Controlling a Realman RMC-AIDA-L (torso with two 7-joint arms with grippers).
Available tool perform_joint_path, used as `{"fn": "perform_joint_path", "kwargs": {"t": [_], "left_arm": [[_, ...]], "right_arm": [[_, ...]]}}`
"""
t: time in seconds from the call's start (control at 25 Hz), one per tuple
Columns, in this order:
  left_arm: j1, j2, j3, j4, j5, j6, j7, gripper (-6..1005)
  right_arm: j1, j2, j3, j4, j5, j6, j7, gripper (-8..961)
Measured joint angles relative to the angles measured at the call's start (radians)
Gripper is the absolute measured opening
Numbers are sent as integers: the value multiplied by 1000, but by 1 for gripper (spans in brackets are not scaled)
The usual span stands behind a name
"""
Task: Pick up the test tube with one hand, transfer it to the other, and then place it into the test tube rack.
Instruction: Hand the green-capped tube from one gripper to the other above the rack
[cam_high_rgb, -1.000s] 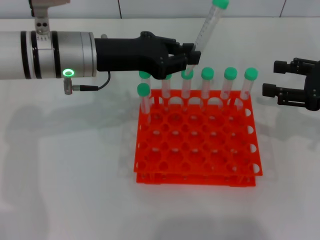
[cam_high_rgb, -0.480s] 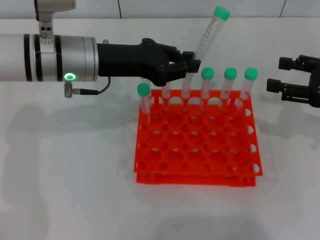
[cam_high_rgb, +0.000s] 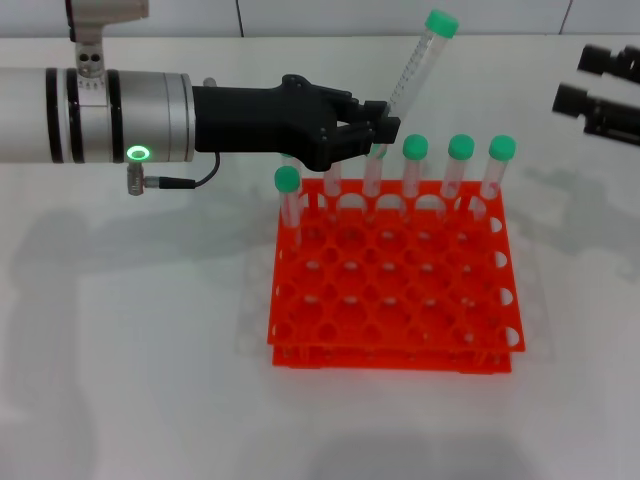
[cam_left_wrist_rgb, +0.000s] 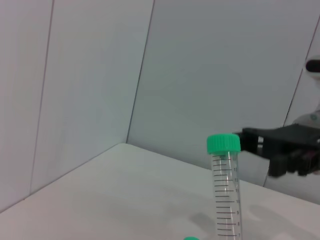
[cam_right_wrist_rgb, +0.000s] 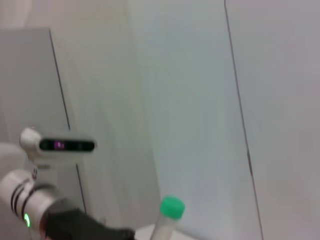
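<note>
— What's nearest on the white bench (cam_high_rgb: 120, 340)?
— The orange-red two-tier plastic rack (cam_high_rgb: 395, 290), green-capped tubes (cam_high_rgb: 458, 168) along its far row.
— And the slim clear green-capped test tube (cam_high_rgb: 415, 62)?
— Tilted above the far row, clamped low in the left black claw (cam_high_rgb: 385, 128).
— The right claw (cam_high_rgb: 590, 82)?
— Far right, fingers spread, holding nothing.

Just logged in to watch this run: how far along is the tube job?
Pickup and handover look done: the left gripper holds the test tube tilted above the rack's back row. The right gripper is open, off to the side. Left: lowering the tube into a hole.
</note>
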Motion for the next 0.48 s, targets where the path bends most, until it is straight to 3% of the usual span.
{"fn": "perform_joint_path", "kwargs": {"t": [0.48], "left_arm": [[-7,-2,1,3,-1,-1,0,200]], "right_arm": [[35,10,-88,39,100,23,4,714]]}}
